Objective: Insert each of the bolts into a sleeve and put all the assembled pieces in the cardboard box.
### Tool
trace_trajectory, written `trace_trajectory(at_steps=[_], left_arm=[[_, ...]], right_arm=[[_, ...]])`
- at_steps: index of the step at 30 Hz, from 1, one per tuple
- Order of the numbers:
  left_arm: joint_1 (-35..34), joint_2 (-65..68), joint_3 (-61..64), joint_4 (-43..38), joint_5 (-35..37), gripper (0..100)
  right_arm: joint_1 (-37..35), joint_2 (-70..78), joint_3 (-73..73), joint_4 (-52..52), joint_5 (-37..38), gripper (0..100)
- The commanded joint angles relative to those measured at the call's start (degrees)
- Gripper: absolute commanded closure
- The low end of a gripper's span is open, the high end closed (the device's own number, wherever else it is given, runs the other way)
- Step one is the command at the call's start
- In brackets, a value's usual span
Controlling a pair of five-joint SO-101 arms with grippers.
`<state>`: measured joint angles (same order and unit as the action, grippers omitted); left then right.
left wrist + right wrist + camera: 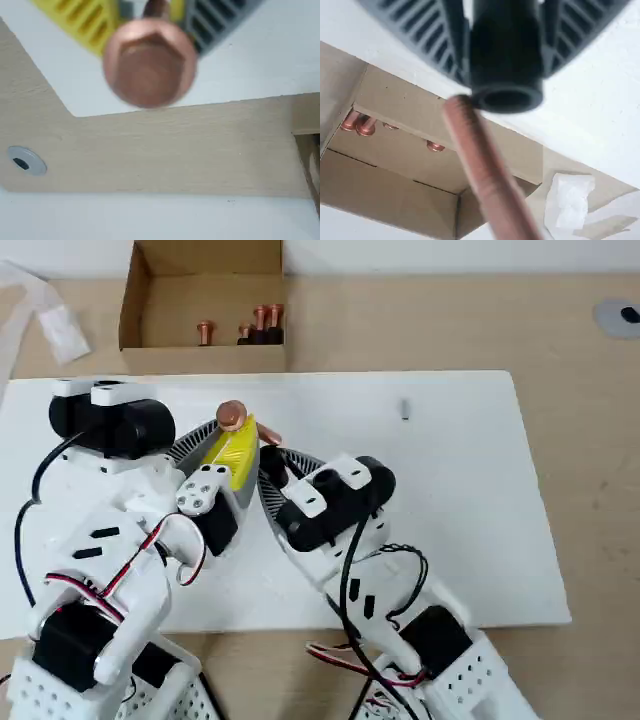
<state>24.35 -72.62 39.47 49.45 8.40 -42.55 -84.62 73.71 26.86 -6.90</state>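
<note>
A white sheet [470, 530] is lying across the wooden table [560, 350]. A small grey bit [405, 410] (too small to identify) is sitting on the sheet near its far edge. Crumpled clear wrap [45, 320] is resting at the table's far left, and a round metal disc [617, 317] is sitting at its far right.

A robotics lab desk: wooden table [580, 390] with cable grommet [618, 316], white work board [460, 500], robot arms [110, 580].

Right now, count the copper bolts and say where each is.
5. Four bolts in the cardboard box; one bolt held by the left gripper near the sleeve. More may hide inside.
</note>
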Motion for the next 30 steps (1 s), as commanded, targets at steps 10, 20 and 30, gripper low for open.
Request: trace_trajectory(at_steps=[10,20,30], left_arm=[[1.05,2.33,-13.45,6.95,-5.63,99],[1.23,15.08,-30.33,21.01,-5.54,99],[1.23,17.71,-34.11,24.44,-2.81,99]], right_arm=[[-0.48,-1.27,-0.22,-1.67,0.53,98.9],[-0.57,-1.27,-0.22,-1.67,0.53,98.9],[-0.48,-1.27,-0.22,-1.67,0.53,98.9]])
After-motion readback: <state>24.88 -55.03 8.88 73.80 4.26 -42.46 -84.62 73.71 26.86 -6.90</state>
